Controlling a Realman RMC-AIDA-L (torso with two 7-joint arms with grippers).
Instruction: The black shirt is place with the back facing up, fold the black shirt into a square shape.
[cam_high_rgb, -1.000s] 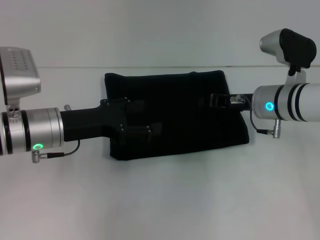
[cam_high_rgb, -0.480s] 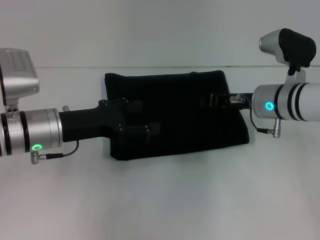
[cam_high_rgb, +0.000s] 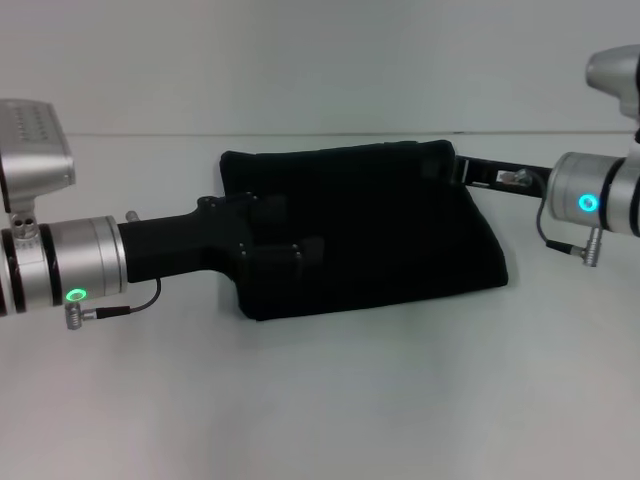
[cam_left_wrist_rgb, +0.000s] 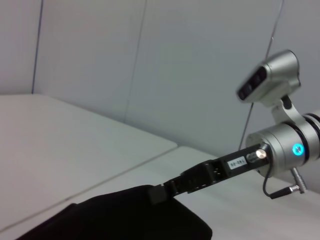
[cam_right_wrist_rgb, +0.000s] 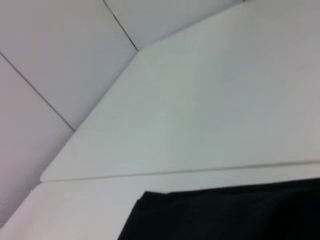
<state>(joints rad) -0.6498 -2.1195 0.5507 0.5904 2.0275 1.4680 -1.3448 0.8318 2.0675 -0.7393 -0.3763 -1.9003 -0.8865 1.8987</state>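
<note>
The black shirt (cam_high_rgb: 370, 225) lies folded into a wide rectangle on the table — matte, plain, slightly puffed.

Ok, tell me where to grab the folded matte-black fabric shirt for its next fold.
Probably the black shirt's short left-hand edge, coming in from the left where the left gripper lies. The shirt sits as a wide band, so folding that end across would square it.

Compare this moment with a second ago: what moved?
The right claw pulled back toward the robot's right and the far side, to the black shirt's far right corner. The shirt slid slightly rightward with it. The left claw stayed over the shirt's left part; the shirt remains a folded rectangle.
</note>
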